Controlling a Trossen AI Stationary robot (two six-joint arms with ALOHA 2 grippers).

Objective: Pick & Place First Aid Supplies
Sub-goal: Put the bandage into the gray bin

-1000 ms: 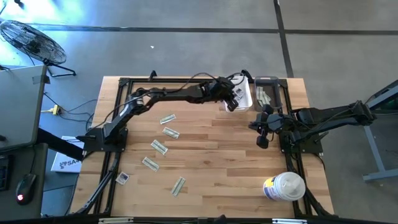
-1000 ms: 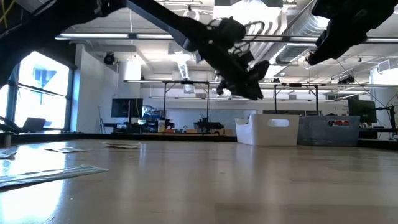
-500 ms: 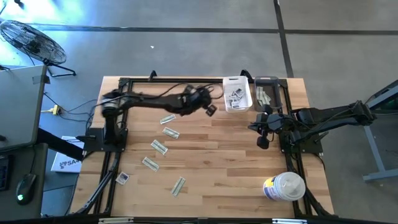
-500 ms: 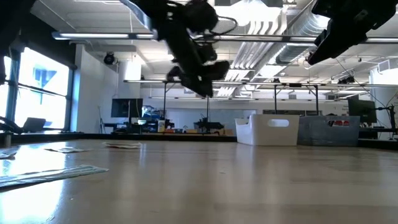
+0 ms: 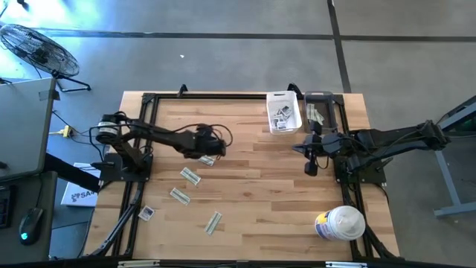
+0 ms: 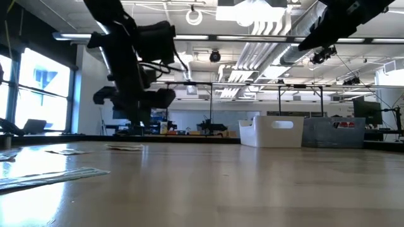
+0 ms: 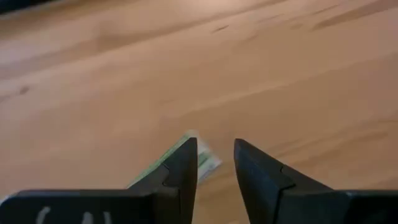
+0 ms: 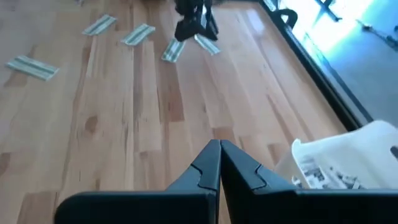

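Left gripper [image 5: 212, 151], jaws spread and empty, has swung back from the bin [image 5: 283, 113] to a strip [image 7: 202, 163], ready to pick; right gripper [image 5: 310, 169] waits pressed together.

The left arm reaches out low from its base at the table's left edge, its dark two-finger left gripper [image 5: 211, 144] hanging just above the wood, nose tipped down, the fingers [image 7: 184, 163] parted with a narrow gap and nothing between them. The right arm waits over on the right side, its dark two-finger right gripper [image 5: 310, 165] held up high, fingers [image 8: 209, 163] pressed together.
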